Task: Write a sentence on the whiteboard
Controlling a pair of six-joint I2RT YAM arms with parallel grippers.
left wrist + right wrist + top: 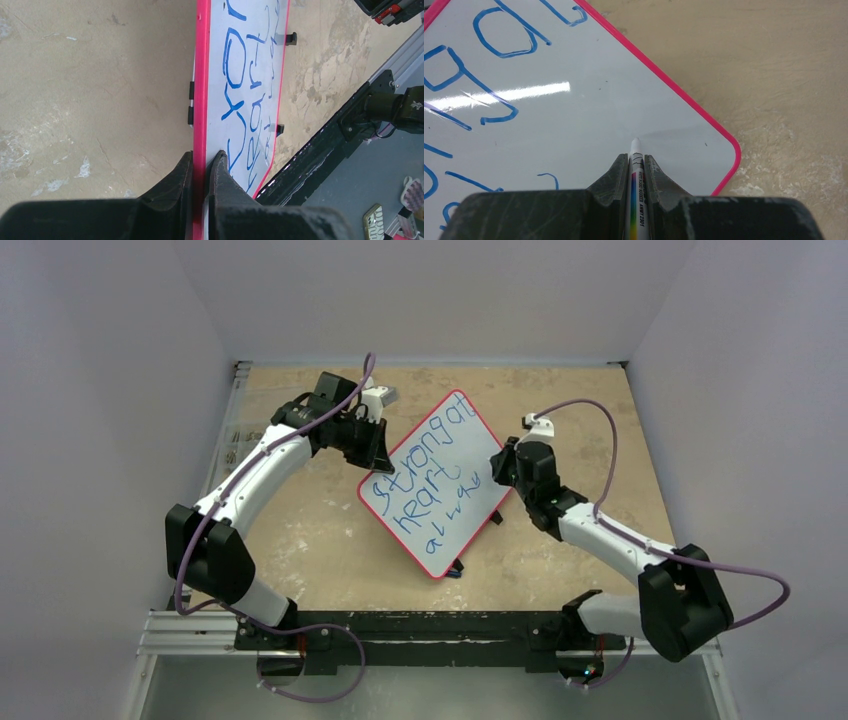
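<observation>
The whiteboard (440,480) with a red-pink frame lies tilted like a diamond in the middle of the table. Blue handwritten lines of the sentence (425,465) slant across it, with a third scrawled line below. My left gripper (202,160) is shut on the whiteboard's (250,60) pink upper-left edge, one finger on each face. My right gripper (635,159) is shut on a white marker (636,165) with a rainbow stripe. Its tip points at bare white board (589,120) near the rounded right corner, close to the surface. From above, the right gripper (497,468) sits at the board's right edge.
The table top (320,530) is tan and mottled. A black rail (420,625) with both arm bases runs along the near edge. Grey walls close in on the left, right and back. Two small black feet (280,129) stick out from the board's lower edge.
</observation>
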